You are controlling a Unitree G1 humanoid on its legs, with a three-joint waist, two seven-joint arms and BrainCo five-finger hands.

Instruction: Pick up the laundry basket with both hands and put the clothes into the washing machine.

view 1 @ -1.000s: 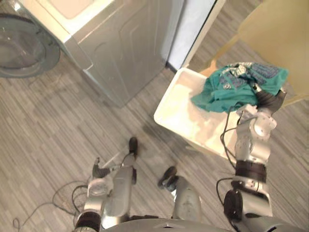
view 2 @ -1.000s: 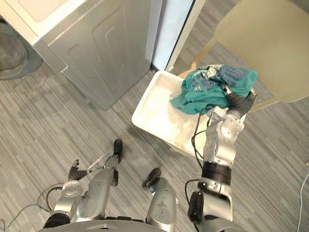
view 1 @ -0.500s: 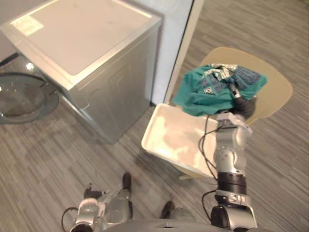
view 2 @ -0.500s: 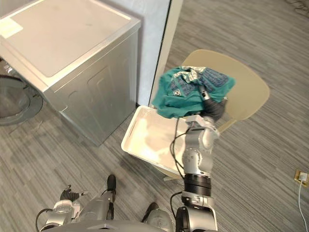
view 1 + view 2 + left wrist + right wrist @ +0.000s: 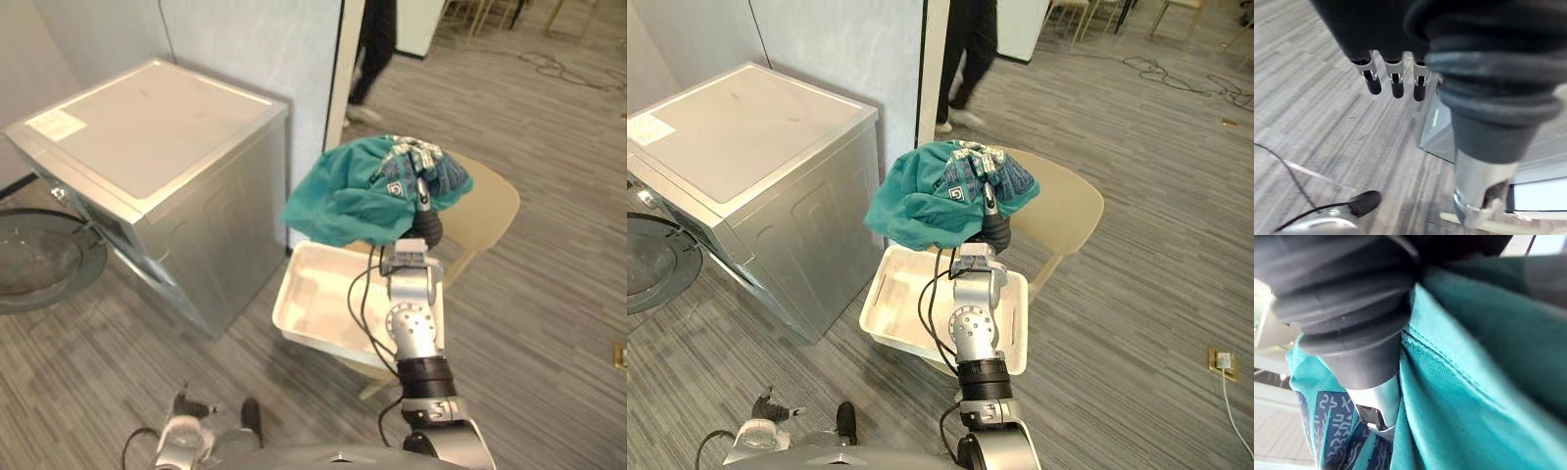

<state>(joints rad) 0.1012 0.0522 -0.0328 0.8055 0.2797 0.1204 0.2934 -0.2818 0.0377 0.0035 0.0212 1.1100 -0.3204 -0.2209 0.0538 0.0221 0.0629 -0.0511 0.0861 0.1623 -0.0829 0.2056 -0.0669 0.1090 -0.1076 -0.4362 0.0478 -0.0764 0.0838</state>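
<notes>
Above the white laundry basket (image 5: pixel 318 304) — sitting on a tan chair (image 5: pixel 485 211) beside the washing machine (image 5: pixel 147 147) — the right hand (image 5: pixel 425 230) is holding up a teal garment (image 5: pixel 338 201), thumb pinching into the cloth, folds draping over the fingers. Low by the floor, the left hand (image 5: pixel 1394 85) is hanging with fingers relaxed, gripping nothing.

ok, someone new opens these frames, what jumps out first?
The teal garment, bunched in the right hand and held in the air above the white basket, which rests on a beige chair. To the left stands the silver washing machine with its round door swung open, and a person's legs pass in the background.
</notes>
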